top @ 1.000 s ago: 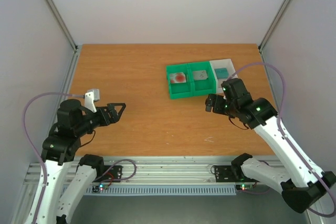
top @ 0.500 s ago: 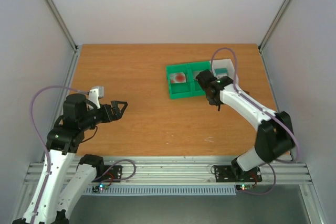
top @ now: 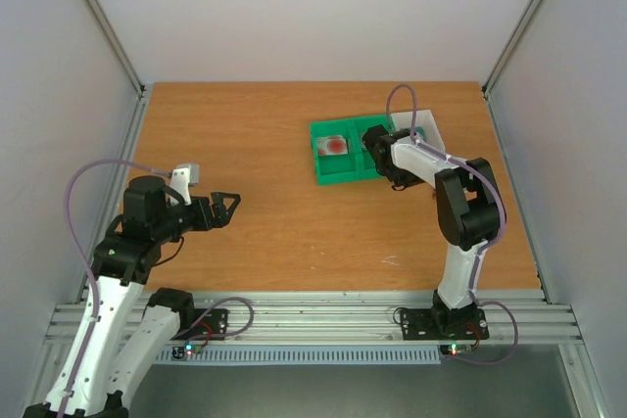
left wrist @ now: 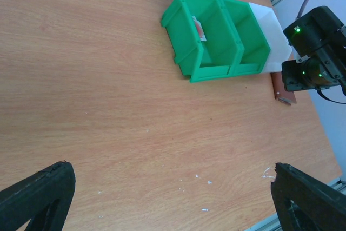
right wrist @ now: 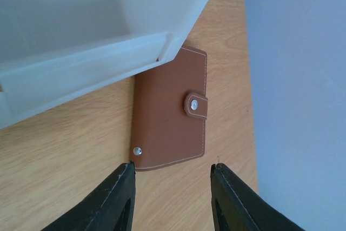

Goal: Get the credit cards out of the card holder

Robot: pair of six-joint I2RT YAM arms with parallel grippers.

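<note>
The card holder [right wrist: 170, 113] lies closed on the table, brown with its snap tab fastened, one corner tucked under the white tray [right wrist: 97, 41]. My right gripper [right wrist: 173, 165] hovers just short of its near edge, jaws part open, narrower than the holder, with nothing between them. The left wrist view shows the card holder [left wrist: 282, 87] beside the right arm's wrist [left wrist: 313, 52]. A pale credit card with a red blot [top: 335, 144] lies in the green tray [top: 328, 171]. The other cards are hidden. My left gripper [top: 223, 207] is open over bare table at the left.
The green two-compartment tray [left wrist: 216, 44] and the white tray [left wrist: 270, 28] stand side by side at the back right. The right arm [top: 460, 203] arches over them. The table's right edge and a wall run close beside the card holder.
The right arm has lowered its gripper beside the trays, and its jaws have narrowed. The left gripper has shifted slightly and stays open.
</note>
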